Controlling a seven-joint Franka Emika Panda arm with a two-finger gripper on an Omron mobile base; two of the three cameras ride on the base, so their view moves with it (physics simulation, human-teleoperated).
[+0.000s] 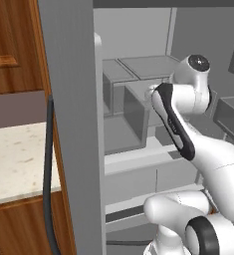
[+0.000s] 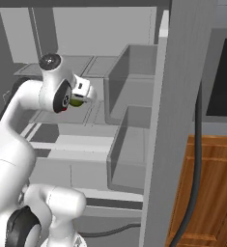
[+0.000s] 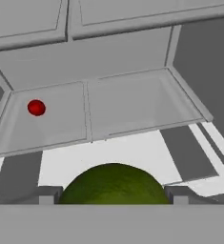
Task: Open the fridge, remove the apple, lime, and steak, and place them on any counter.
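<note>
Fridge is open, arm reaching inside. Gripper has the lime between its fingers: green ball sits at 6 o'clock in the hand view with a finger tip on each side, so it looks gripped. It also shows green at the hand in the right base view. Apple sits on a shelf at about 10 o'clock from the lime, well apart. Can't see the steak. Counter is at 9 o'clock in the left base view. My read: door done, lime in hand but not yet out; apple and steak left.
</note>
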